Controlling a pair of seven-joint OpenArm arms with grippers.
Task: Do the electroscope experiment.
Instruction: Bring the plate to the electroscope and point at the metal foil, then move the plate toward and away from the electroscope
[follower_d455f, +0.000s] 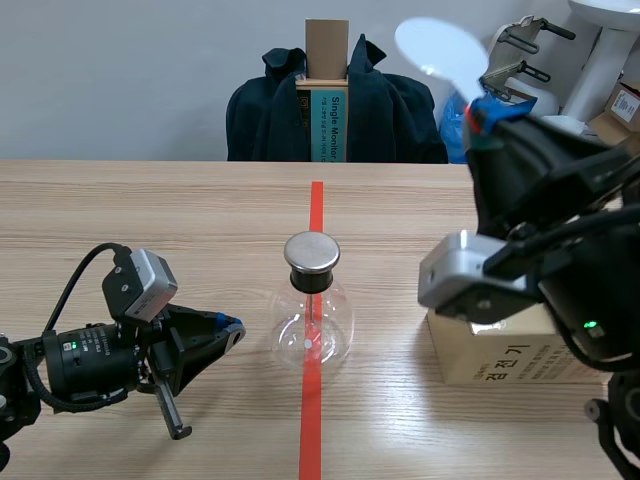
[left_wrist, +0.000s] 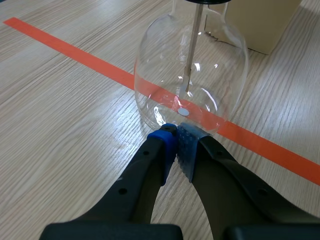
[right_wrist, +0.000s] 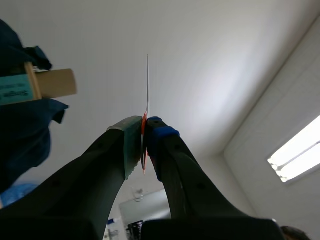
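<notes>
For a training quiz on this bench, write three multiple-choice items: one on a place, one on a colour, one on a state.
1. Where does the glass flask stand?
A. On a metal tray
B. On the orange-red tape line
C. On a stack of books

2. What colour is the flask's cap?
A. Silver-grey
B. Green
C. Yellow

3. How is the right gripper?
A. Open just above the flask
B. Shut on nothing, hanging low
C. Shut on a white disc, raised high

Answers: 1 B, the line runs under the flask's base. 2 A, the cap shines like metal in the scene view. 3 C, the right wrist view shows the disc edge-on, pinched between the pads.
</notes>
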